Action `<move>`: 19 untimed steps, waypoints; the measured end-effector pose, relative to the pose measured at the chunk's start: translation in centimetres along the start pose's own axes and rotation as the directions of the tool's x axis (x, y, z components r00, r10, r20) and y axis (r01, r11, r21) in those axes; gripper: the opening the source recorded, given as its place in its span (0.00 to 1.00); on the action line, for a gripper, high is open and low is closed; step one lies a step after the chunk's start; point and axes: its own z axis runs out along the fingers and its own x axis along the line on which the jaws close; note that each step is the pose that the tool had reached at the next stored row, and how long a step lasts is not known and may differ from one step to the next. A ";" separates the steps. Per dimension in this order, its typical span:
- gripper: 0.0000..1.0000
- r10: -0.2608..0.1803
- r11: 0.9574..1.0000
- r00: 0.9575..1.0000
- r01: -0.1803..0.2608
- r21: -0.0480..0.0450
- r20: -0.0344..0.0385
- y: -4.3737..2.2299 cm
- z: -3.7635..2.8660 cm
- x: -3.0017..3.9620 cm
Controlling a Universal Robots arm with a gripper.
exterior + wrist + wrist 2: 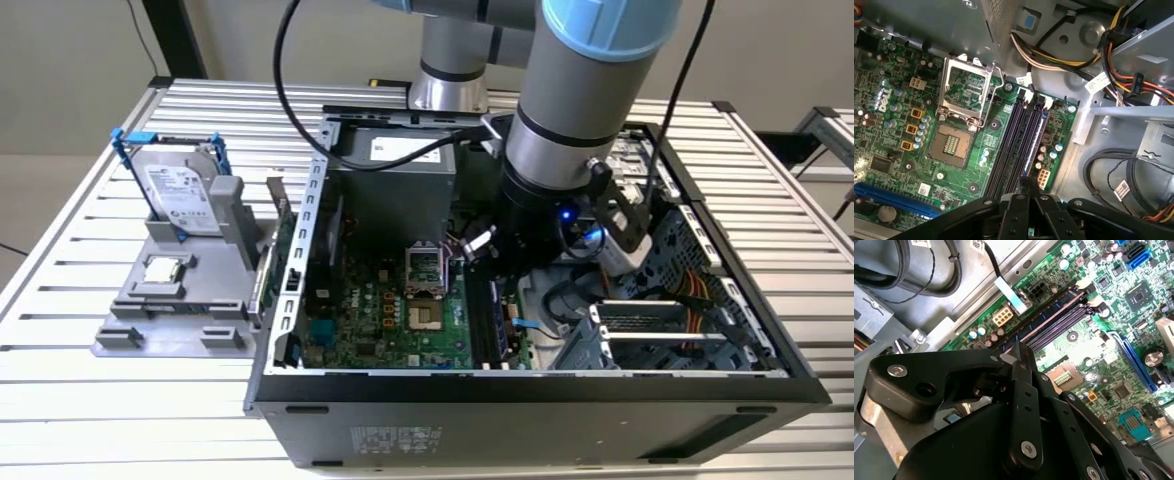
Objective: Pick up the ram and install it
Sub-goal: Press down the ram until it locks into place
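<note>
The ram (1035, 140) is a long blue stick standing in the outermost of the black motherboard slots (1014, 145), and it also appears as a blue strip along the slots in the second wrist view (1046, 317). My gripper (1026, 184) is low inside the open computer case (534, 385), right over one end of the ram. Its black fingers (1018, 365) are pressed together with no gap between them. I cannot tell whether the tips touch the stick. In the exterior view the arm (561, 150) reaches straight down into the case.
A CPU socket (961, 115) with its metal frame lies beside the slots. Bundled power cables (1054, 55) and a metal drive cage (667, 330) crowd the other side. On the table at the exterior view's left, a hard drive (180, 195) stands in a grey fixture (174, 320).
</note>
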 end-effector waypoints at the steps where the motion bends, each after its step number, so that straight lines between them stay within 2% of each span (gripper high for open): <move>1: 0.00 -0.003 1.000 1.000 0.003 0.000 0.000 0.00 0.00 0.00; 10: 0.00 -0.009 1.000 1.000 0.009 0.000 0.000 0.01 0.00 0.02; 15: 0.00 -0.040 0.999 0.999 0.040 0.000 0.000 0.01 0.00 0.02; 19: 0.00 -0.041 0.999 0.999 0.041 0.000 0.000 0.01 0.00 0.02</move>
